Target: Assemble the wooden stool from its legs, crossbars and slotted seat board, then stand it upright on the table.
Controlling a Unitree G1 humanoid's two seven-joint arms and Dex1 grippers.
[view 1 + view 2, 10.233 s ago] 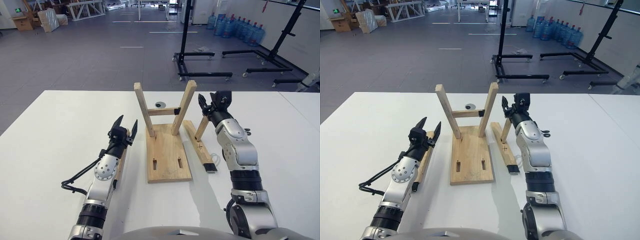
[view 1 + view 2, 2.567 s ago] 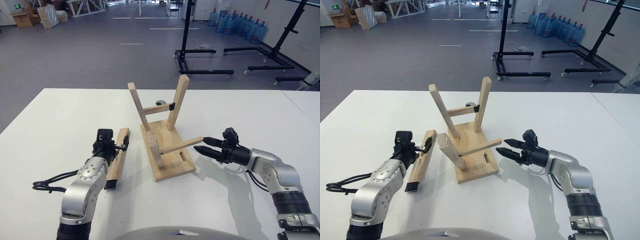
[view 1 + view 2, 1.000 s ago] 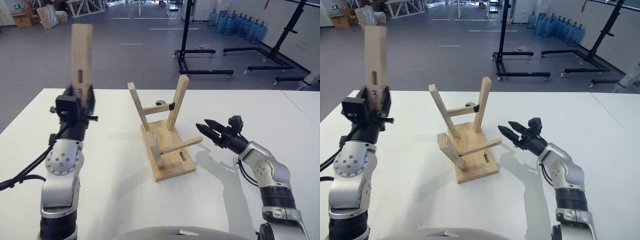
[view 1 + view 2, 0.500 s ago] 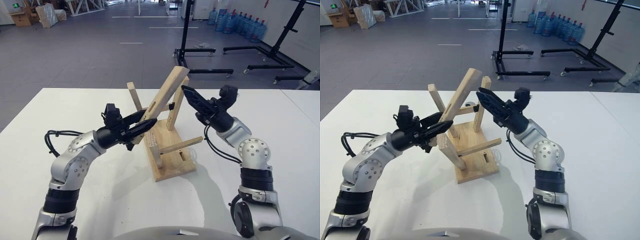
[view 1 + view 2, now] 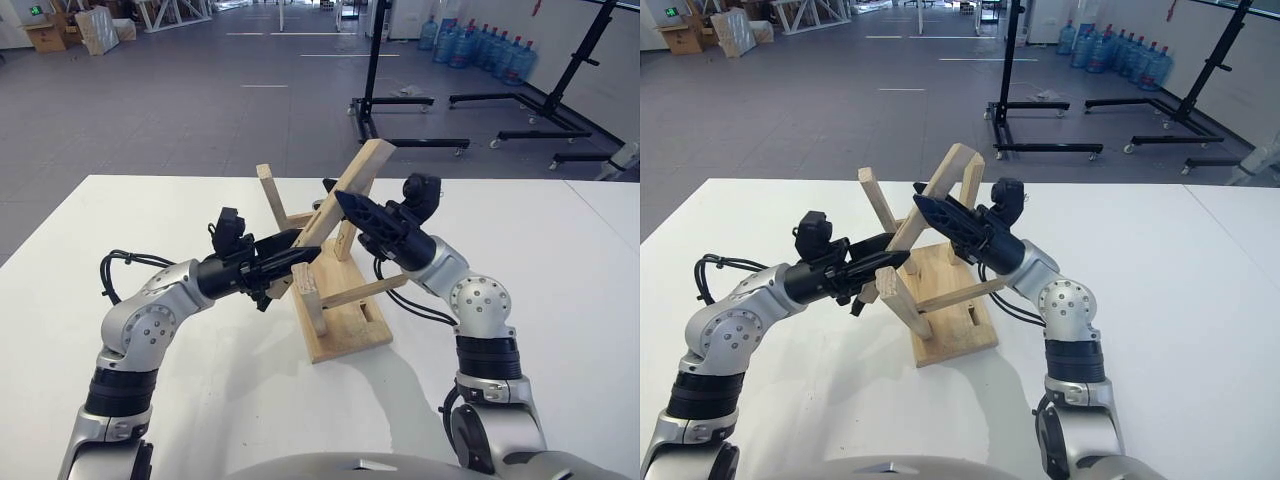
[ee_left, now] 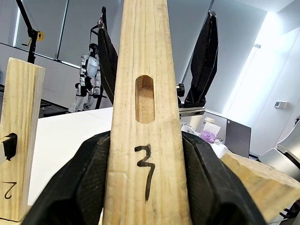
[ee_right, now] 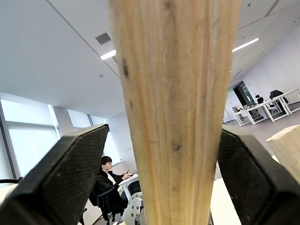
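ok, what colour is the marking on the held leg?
Black, on the pale leg; clearest in left wrist view.

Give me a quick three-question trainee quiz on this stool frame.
1. Multiple choice: what grips the loose slotted wooden leg at its lower end? A) left hand B) a person's hand C) nothing, it lies on the table.
2. True or false: the pale slotted wooden seat board stands upright on its legs on the white table.
3. Short answer: which part does the right hand straddle?

Key
1. A.
2. False: the board lies flat, with its legs pointing up.
3. The same loose leg, higher up than the left hand.
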